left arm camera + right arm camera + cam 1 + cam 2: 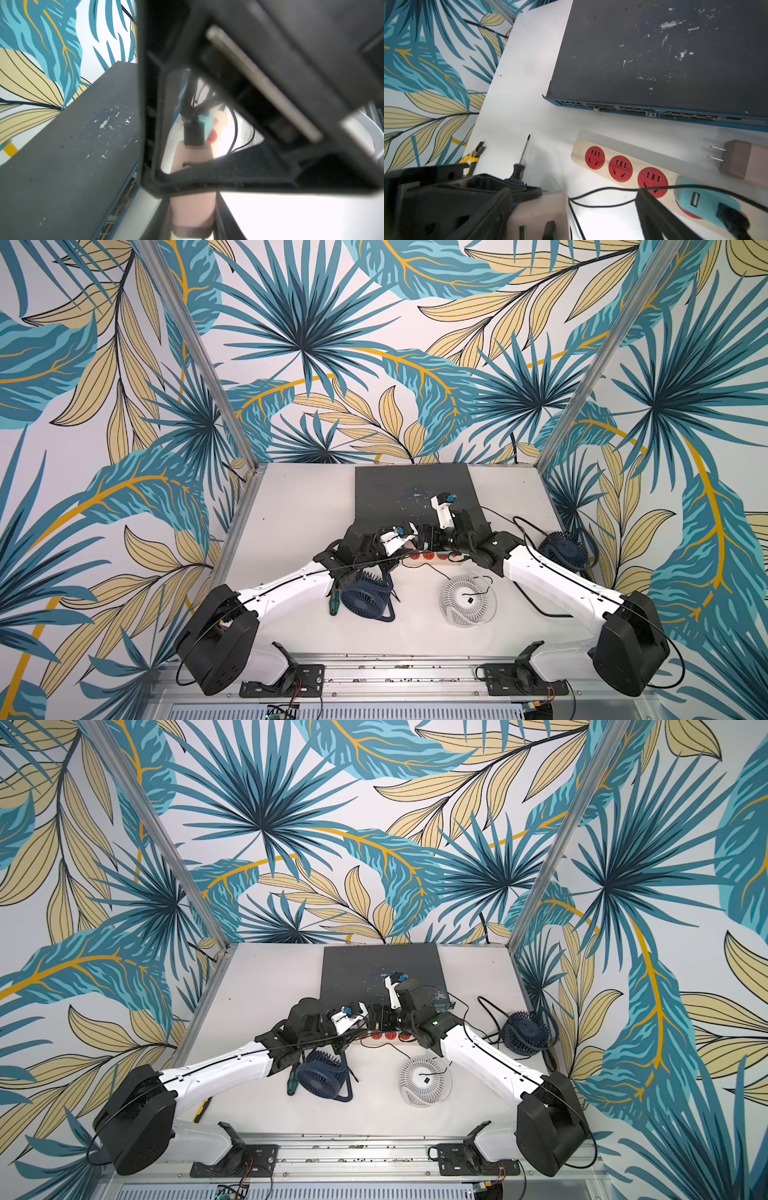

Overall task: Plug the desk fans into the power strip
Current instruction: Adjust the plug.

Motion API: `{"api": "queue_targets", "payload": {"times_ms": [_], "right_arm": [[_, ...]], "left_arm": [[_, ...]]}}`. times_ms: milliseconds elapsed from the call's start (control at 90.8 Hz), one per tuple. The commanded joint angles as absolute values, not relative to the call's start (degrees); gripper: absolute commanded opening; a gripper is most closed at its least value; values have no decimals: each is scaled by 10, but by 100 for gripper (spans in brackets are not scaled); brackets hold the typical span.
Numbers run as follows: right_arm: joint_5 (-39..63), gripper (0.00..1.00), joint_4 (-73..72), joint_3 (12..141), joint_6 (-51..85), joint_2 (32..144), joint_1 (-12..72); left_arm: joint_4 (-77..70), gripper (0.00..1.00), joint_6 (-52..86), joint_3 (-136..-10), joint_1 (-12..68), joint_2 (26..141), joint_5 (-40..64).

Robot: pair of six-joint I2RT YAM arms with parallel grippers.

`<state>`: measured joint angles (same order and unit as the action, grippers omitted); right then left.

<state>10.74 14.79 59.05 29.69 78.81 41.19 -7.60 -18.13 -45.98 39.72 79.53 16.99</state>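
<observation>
- Left pincer [405,546] clamped on pink adapter [537,214] near the switch box [654,52], presumably for plugging in.
- Right pincer [428,537]: apart.
- Power strip [620,168] flat on desk [529,83] beside switch box, sockets upward for entry.

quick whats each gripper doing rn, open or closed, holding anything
left gripper: closed, apparently on a pinkish charger block
right gripper: open, holding nothing
</observation>
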Motion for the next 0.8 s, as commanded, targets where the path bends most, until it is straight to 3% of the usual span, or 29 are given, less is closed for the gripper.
{"api": "queue_targets", "payload": {"times_ms": [0, 110, 342, 793], "right_arm": [[170, 97, 238, 623, 248, 791, 405], [206, 92, 272, 656, 229, 809, 405], [235, 70, 271, 671, 217, 824, 405], [241, 60, 267, 684, 207, 836, 405]], "left_arm": [[-71, 14, -216, -451, 401, 773, 142], [-71, 14, -220, -448, 402, 767, 137], [-69, 15, -224, -447, 407, 764, 138], [-77, 15, -221, -442, 408, 760, 163]]}}
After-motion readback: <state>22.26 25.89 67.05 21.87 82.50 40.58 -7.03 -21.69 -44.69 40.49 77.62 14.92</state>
